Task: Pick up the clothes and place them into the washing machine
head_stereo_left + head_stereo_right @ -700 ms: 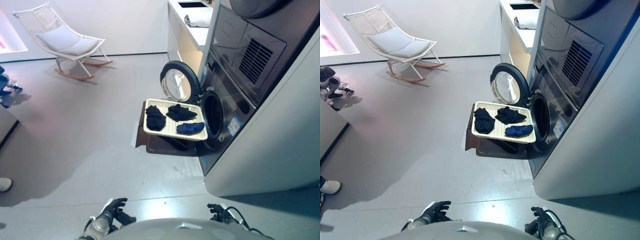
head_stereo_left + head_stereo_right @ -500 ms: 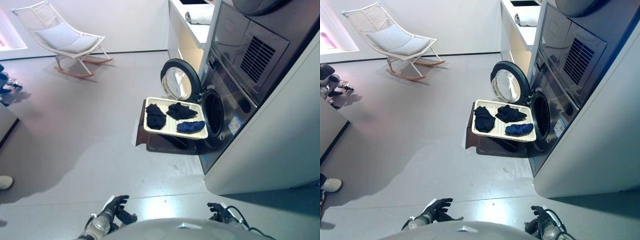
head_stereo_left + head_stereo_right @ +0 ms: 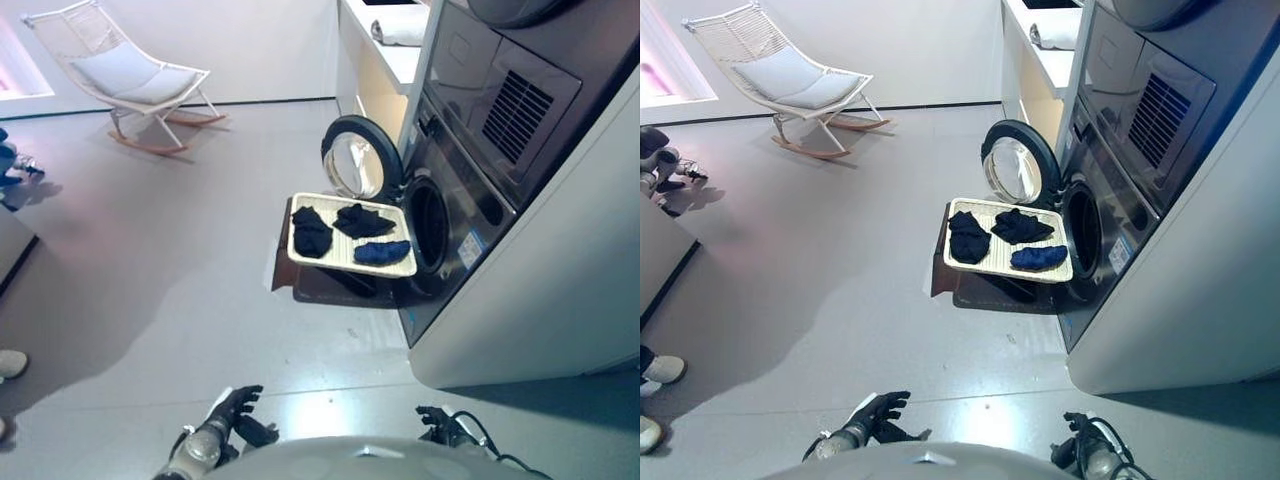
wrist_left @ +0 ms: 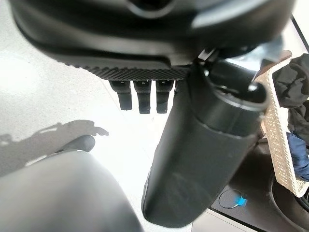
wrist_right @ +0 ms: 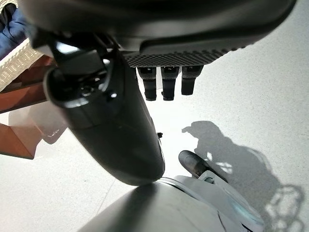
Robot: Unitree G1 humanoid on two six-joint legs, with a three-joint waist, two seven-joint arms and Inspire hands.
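Left hand (image 3: 232,413): hanging low over floor; fingers relaxed, holding nothing
Right hand (image 3: 1080,450): hanging low; fingers straight, gripping nothing
Clothes (image 3: 312,232): lying on tray (image 3: 340,265) beside open washing machine (image 3: 470,200)

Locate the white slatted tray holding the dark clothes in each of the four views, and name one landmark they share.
Left eye view: tray right of centre, before the washing machine's open door.
Right eye view: tray right of centre, same spot.
Left wrist view: tray's edge past the left hand.
Right wrist view: a corner beside the right hand.
Shared landmark: the blue garment.
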